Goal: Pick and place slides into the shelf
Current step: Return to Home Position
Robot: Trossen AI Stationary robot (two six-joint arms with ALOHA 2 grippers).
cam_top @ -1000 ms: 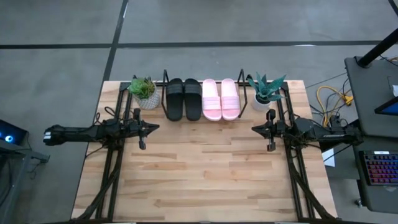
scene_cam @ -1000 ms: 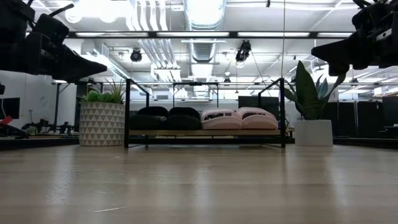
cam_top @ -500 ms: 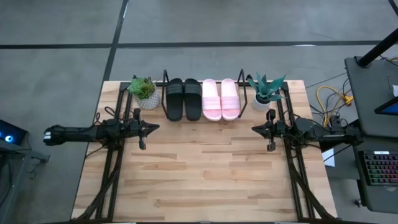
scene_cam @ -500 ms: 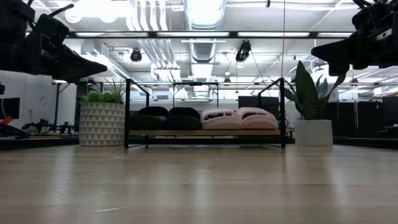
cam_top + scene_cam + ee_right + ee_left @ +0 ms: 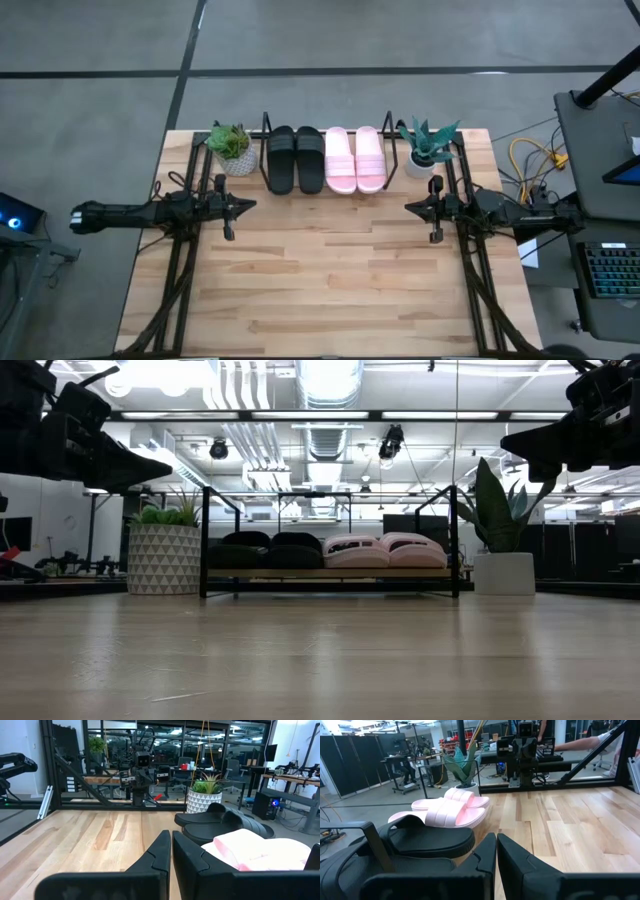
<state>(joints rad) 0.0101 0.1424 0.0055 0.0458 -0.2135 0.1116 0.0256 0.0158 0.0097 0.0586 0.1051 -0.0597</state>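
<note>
Two matte black slides (image 5: 295, 158) and two pale pink slides (image 5: 355, 158) lie side by side on the black rod shelf (image 5: 390, 125) at the table's far edge, soles on its wooden board. The low view shows them in a row, black slides (image 5: 265, 550) left of pink slides (image 5: 385, 550). My left gripper (image 5: 250, 205) hovers above the table near its left side, shut and empty. My right gripper (image 5: 408, 207) hovers near the right side, also shut and empty. Each wrist view shows its own shut fingers, left gripper (image 5: 496, 851), right gripper (image 5: 171, 845), with the slides off to one side.
A green plant in a patterned pot (image 5: 232, 148) stands left of the shelf, a spiky plant in a white pot (image 5: 428, 150) right of it. The wooden table (image 5: 330, 280) stretches bare toward its near edge. A person's arm (image 5: 580, 742) shows in the room beyond.
</note>
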